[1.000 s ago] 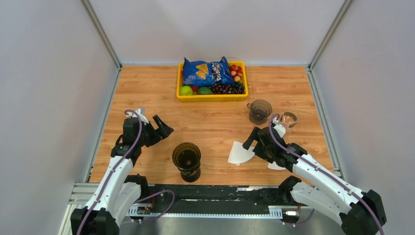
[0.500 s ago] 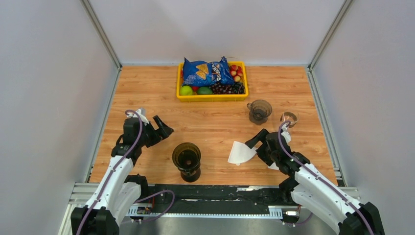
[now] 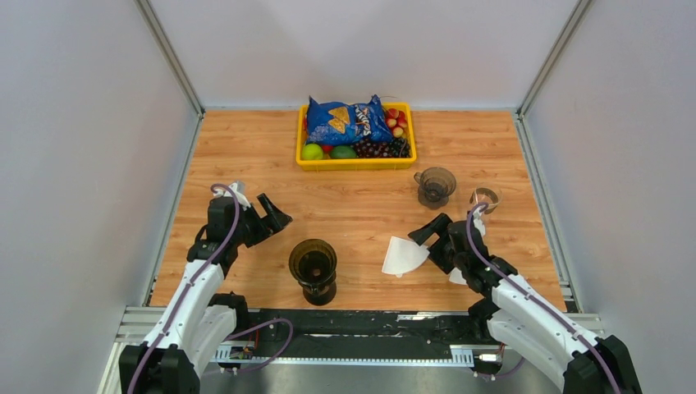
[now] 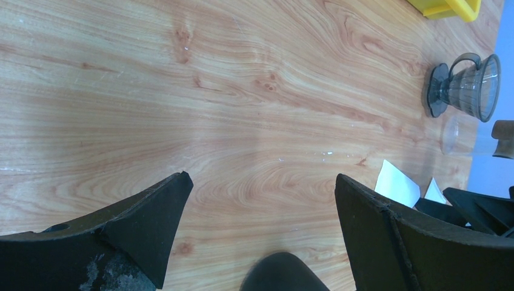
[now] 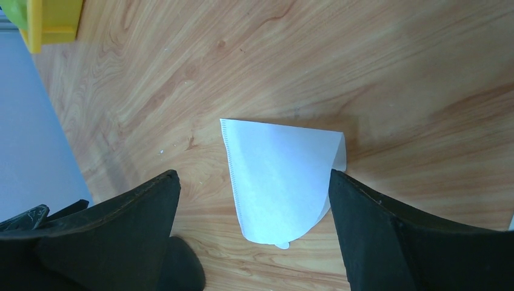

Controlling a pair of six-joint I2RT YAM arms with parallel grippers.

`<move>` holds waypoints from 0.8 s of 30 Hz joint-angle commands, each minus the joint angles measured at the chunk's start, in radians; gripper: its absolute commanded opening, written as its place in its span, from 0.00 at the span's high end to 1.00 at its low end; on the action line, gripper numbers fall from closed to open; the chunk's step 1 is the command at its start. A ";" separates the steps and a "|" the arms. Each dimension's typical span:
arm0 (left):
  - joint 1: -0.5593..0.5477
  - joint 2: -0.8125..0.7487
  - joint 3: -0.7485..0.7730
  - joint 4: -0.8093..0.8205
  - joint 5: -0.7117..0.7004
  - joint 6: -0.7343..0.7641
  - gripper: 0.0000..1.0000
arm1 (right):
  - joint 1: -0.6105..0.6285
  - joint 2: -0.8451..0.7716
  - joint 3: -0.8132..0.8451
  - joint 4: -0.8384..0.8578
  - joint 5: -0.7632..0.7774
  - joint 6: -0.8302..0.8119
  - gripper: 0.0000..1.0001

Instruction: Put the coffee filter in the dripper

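A white paper coffee filter (image 3: 401, 257) lies flat on the wooden table, right of centre. My right gripper (image 3: 428, 241) is open just right of it. In the right wrist view the filter (image 5: 279, 176) lies between the spread jaws of the right gripper (image 5: 253, 177), and I cannot tell whether they touch it. A smoky clear dripper with a handle (image 3: 434, 186) stands behind it and also shows in the left wrist view (image 4: 467, 85). A dark cone-shaped vessel on a base (image 3: 313, 268) stands near the front centre. My left gripper (image 3: 276, 213) is open and empty, left of that vessel.
A yellow tray (image 3: 356, 162) with a blue chip bag and fruit sits at the back centre. A small clear glass (image 3: 484, 199) stands right of the dripper. A second white filter (image 3: 457, 278) lies partly under my right arm. Grey walls close in both sides.
My right arm has drawn its elbow back and its gripper has turned a little over the filter. The filter and the left arm have not moved.
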 commanded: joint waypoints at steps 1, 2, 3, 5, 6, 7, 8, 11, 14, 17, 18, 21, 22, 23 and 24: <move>-0.004 0.007 -0.004 0.037 0.015 -0.006 0.00 | -0.012 0.015 -0.014 0.083 -0.017 0.010 0.06; -0.005 0.007 -0.004 0.037 0.015 -0.007 0.00 | -0.014 0.021 -0.018 0.089 -0.021 0.011 0.06; -0.006 0.008 -0.004 0.038 0.012 -0.007 0.00 | -0.016 0.026 -0.022 0.096 -0.025 0.012 0.06; -0.008 0.008 -0.003 0.037 0.009 -0.007 0.00 | -0.019 0.033 -0.029 0.104 -0.036 0.012 0.07; -0.009 0.009 -0.003 0.036 0.009 -0.007 0.00 | -0.021 0.036 -0.032 0.107 -0.038 0.011 0.07; -0.010 0.010 -0.003 0.036 0.009 -0.007 0.00 | -0.022 0.035 -0.036 0.111 -0.038 0.011 0.07; -0.010 0.010 -0.003 0.037 0.008 -0.006 0.00 | -0.024 0.035 -0.042 0.119 -0.038 0.012 0.07; -0.011 0.012 -0.003 0.038 0.008 -0.007 0.00 | -0.029 0.032 -0.074 0.184 -0.052 0.026 0.08; -0.013 0.015 -0.001 0.038 0.010 -0.003 0.00 | -0.031 0.033 -0.084 0.219 -0.052 0.033 0.09; -0.016 0.016 -0.001 0.039 0.008 -0.002 0.00 | -0.032 0.035 -0.079 0.223 -0.052 0.023 0.11; -0.017 0.016 -0.001 0.038 0.007 -0.002 0.00 | -0.032 0.035 -0.079 0.223 -0.052 0.021 0.11; -0.018 0.018 -0.001 0.038 0.003 -0.001 0.00 | -0.031 0.035 -0.077 0.223 -0.083 0.016 0.12; -0.019 0.019 0.000 0.039 0.003 -0.001 0.00 | -0.031 0.036 -0.075 0.224 -0.089 0.014 0.12; -0.019 0.019 0.000 0.039 0.002 -0.001 0.00 | -0.030 0.037 -0.072 0.223 -0.090 0.010 0.12; -0.019 0.022 0.000 0.040 0.001 -0.001 0.00 | -0.031 0.039 -0.070 0.223 -0.089 0.007 0.12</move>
